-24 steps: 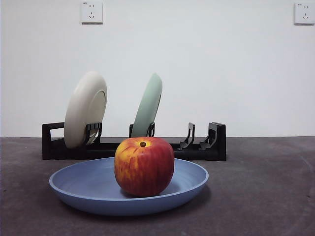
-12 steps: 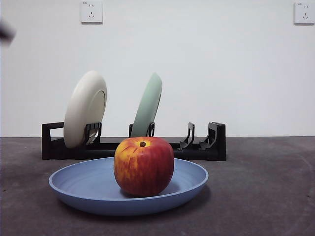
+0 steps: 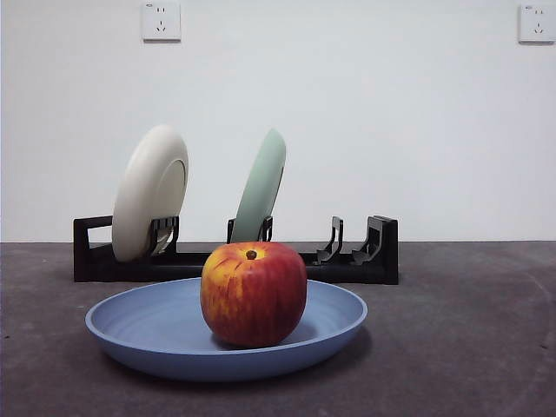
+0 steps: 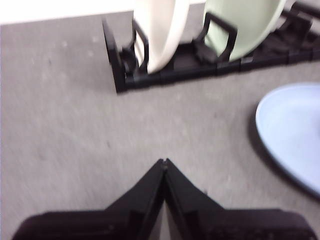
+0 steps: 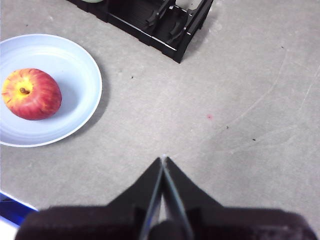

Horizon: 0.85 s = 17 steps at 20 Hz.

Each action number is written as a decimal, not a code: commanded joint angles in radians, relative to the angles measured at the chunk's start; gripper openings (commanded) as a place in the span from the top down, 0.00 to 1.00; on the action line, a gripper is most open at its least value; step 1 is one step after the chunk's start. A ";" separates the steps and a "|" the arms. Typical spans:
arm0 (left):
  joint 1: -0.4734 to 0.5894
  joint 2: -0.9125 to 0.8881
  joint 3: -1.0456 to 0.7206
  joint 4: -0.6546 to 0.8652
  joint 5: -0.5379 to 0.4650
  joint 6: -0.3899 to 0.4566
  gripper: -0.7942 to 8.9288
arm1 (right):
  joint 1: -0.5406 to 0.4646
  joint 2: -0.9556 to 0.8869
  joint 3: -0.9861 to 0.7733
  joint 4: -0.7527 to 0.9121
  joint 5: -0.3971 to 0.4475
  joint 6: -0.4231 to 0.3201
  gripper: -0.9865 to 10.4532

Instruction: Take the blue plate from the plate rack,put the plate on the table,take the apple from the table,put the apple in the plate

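Apple: we see the large round red apple with yellow-orange streaks [image 3: 254,294] resting upright, stem dimple up, inside the plate, slightly off its centre.
Plate: we find the round, shallow, matte light-blue plate [image 3: 139,326] lying flat on the dark grey, rough-textured counter [image 3: 469,347], just in front of the rack and apart from it.
Rack: we note the long, low black plate rack [image 3: 382,252] standing behind the plate, near the white wall. Its slots nearest one end bracket hold nothing.
Other plates: we see a cream-white plate [image 3: 149,193] and a pale green plate [image 3: 261,187] standing tilted on edge in separate rack slots.
Left pincer: we see the left pincer [image 4: 164,162] with its black jaws pressed together and holding nothing, above bare counter, near the rack end that carries the cream-white plate.
Right pincer: we see the right pincer [image 5: 164,159] closed tip to tip and empty, above bare counter, well apart from the plate.
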 commanded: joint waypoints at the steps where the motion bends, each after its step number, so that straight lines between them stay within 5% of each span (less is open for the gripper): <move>1: 0.000 -0.031 -0.032 0.057 -0.028 -0.026 0.92 | 0.000 -0.001 -0.003 0.000 0.004 0.000 0.91; 7: -0.026 -0.143 -0.042 0.072 -0.208 -0.095 0.92 | 0.000 -0.001 -0.003 0.000 0.003 0.000 0.91; 17: -0.025 -0.068 -0.041 0.073 -0.202 -0.111 0.92 | 0.000 -0.001 -0.003 0.000 0.004 0.000 0.91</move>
